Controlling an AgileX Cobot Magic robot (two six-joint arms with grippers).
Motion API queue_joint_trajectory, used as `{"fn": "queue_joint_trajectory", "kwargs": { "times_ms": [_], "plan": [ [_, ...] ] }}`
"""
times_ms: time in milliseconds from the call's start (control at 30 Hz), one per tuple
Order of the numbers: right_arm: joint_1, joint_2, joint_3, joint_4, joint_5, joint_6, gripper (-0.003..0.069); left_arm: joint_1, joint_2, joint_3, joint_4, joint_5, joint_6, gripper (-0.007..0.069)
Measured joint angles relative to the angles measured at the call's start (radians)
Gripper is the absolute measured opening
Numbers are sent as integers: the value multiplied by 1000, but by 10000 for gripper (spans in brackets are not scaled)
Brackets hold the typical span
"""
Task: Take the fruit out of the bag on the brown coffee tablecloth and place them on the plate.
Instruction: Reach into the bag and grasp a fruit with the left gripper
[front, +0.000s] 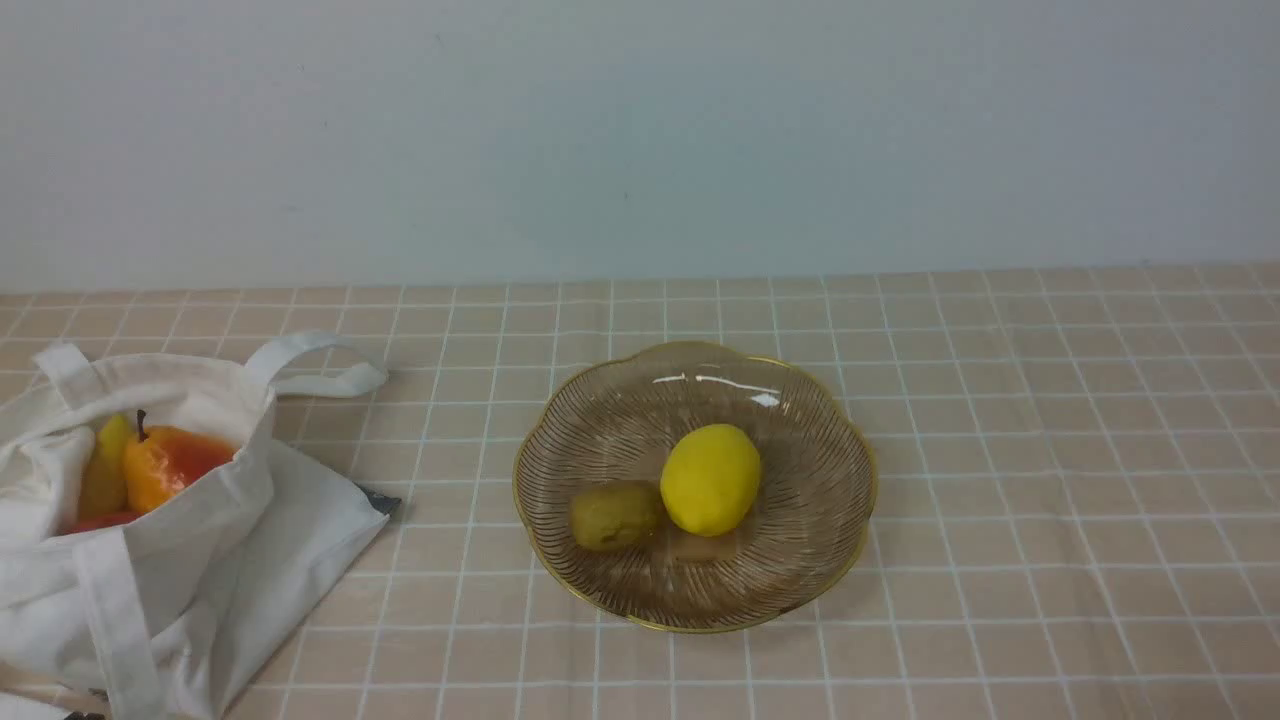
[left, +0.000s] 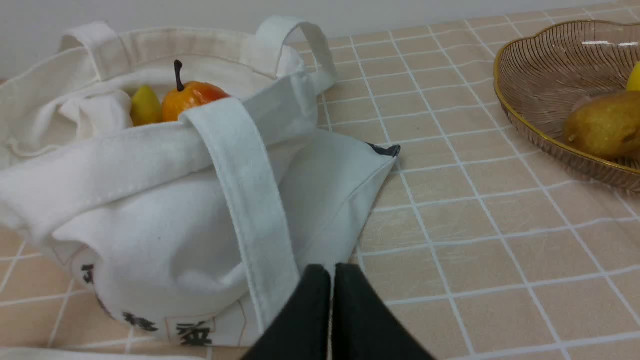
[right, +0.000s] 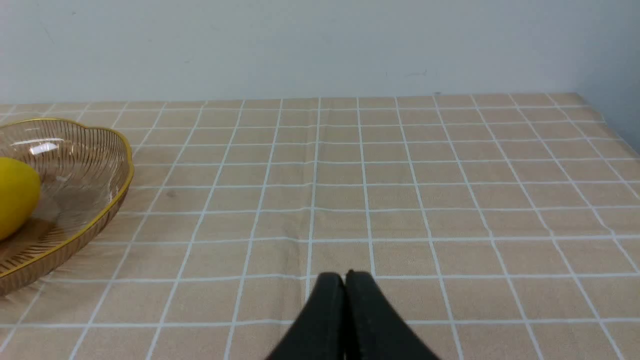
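Left claw (left: 331, 270): tips pressed together, empty, low over the cloth (left: 500, 240), just beside the bag (left: 165, 240). Right claw (right: 345, 275): likewise closed on nothing, over bare cloth, with the plate (right: 85, 160) off to one side.

Fruit: pear (front: 165, 462), yellow one (front: 105, 470) and red one (front: 95, 522) sit in the bag's mouth at the worktop's left. The plate stands mid-worktop, holding a lemon (front: 710, 478) and a brownish fruit (front: 615, 515), which touch.

Risks:
- The strap (left: 245, 190) hangs from the rim in front of the pear. A reach could snag it or pinch cloth instead of fruit.
- The bag is soft and unpinned, so it would likely drag or slump on a pull.
- The glossy pear may slip.
- The plate is shallow and holds two, so a dropped fruit could set them rolling.

Views:
- The front view alone shows the red one and the whole plate, but neither claw.
- The left wrist view alone shows dark print (left: 190, 332) low on the bag.
- The right wrist view shows no bag at all.
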Motion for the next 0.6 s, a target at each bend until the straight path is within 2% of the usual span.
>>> {"fn": "queue_joint_trajectory", "kwargs": {
  "times_ms": [433, 600],
  "plan": [
    [0, 0, 0, 0, 0, 0, -14, 0, 0, 0, 0, 1, 1, -8],
    [0, 0, 0, 0, 0, 0, -14, 0, 0, 0, 71, 2, 5, -8]
  ]
}}
